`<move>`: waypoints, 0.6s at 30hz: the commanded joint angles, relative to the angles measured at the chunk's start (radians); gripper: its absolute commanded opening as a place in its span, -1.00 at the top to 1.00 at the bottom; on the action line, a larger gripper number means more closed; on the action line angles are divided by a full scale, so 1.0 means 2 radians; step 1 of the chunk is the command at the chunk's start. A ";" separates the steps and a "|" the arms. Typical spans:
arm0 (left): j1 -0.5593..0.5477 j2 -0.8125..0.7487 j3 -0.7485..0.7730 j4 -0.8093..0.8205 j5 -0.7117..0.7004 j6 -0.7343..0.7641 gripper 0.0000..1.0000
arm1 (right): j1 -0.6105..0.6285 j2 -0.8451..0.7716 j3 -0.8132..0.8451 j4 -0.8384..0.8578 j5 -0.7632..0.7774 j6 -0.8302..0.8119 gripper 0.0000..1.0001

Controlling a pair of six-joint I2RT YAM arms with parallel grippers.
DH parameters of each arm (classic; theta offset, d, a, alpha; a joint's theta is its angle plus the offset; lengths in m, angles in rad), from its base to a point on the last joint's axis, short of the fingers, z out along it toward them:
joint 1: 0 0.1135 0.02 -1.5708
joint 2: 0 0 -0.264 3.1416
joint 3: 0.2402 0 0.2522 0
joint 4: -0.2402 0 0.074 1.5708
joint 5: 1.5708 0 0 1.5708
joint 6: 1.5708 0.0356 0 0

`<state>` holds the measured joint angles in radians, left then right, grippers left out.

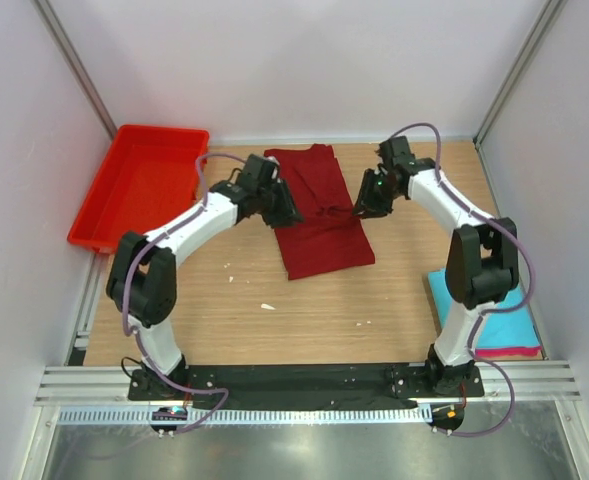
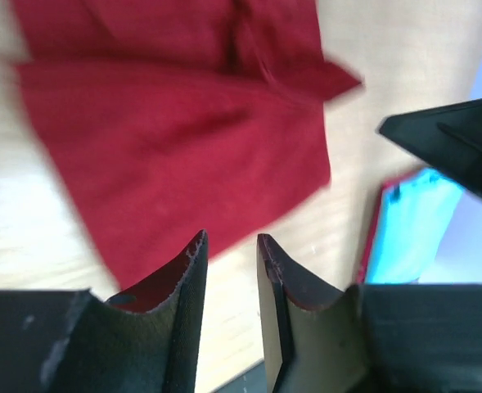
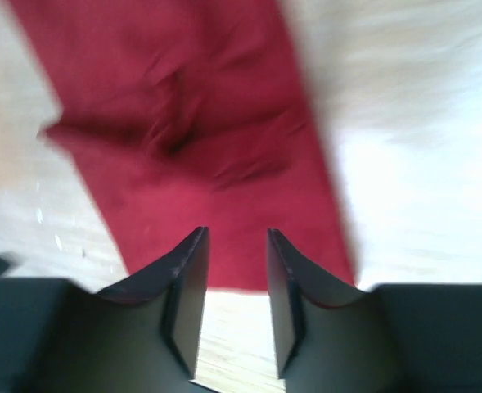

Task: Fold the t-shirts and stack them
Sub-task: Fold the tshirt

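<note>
The dark maroon t-shirt [image 1: 319, 212] lies on the wooden table, folded lengthwise into a long strip, its far end near the back wall. It also shows in the left wrist view [image 2: 183, 139] and the right wrist view [image 3: 200, 139]. My left gripper [image 1: 286, 212] hovers at the shirt's left edge, open and empty [image 2: 231, 239]. My right gripper [image 1: 362, 205] hovers at the shirt's right edge, open and empty [image 3: 236, 233]. The turquoise t-shirt [image 1: 494, 320] lies folded on the pink one [image 1: 509, 352] at the near right, partly hidden by the right arm.
A bright red plastic tray [image 1: 144, 185] stands at the far left, partly over the table's edge. White walls enclose the back and sides. Small white scraps [image 1: 267, 306] lie on the wood in front of the maroon shirt.
</note>
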<state>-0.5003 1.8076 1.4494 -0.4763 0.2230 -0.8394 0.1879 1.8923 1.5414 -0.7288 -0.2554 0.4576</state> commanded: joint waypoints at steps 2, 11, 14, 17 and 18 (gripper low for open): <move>-0.028 0.019 -0.050 0.073 0.041 -0.035 0.38 | 0.059 -0.054 -0.079 0.057 0.079 -0.005 0.31; -0.031 0.083 -0.047 0.133 0.059 -0.067 0.46 | 0.089 0.003 -0.100 0.167 0.108 0.003 0.60; -0.031 0.086 -0.052 0.134 0.061 -0.070 0.47 | 0.089 0.034 -0.060 0.171 0.115 0.004 0.60; -0.031 0.073 -0.066 0.134 0.057 -0.068 0.49 | 0.089 0.077 0.007 0.164 0.125 0.007 0.57; -0.030 0.069 -0.070 0.133 0.053 -0.066 0.49 | 0.088 0.090 0.028 0.158 0.145 0.007 0.57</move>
<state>-0.5613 1.9957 1.3350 -0.2523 0.3233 -0.9688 0.3645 2.0369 1.4570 -0.4759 -0.0463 0.4622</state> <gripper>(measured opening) 0.255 0.212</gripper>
